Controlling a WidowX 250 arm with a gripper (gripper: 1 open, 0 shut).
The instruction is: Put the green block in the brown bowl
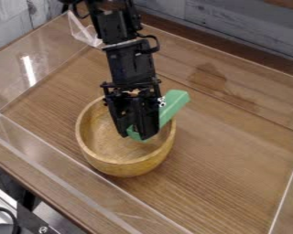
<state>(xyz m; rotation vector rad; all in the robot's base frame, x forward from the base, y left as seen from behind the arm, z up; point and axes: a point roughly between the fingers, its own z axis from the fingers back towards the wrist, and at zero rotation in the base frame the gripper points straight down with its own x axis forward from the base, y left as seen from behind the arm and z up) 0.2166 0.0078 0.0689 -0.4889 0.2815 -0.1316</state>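
Clenched on the green block, the end effector holds it aslant over the brown bowl, its upper end jutting past the far rim, so lowering must bring that end inward.

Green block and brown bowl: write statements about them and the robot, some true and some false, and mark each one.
The long green rectangular block slants upward, its upper end beyond the bowl's rim. True.

The round light brown wooden bowl is upside down. False: it stands upright, its opening facing up.

The black robot hand is over the bowl. True.

The green block lies on the wooden table, well away from the bowl. False: it is at the hand, its lower part over the bowl.

The robot arm is bright red. False: it is black.
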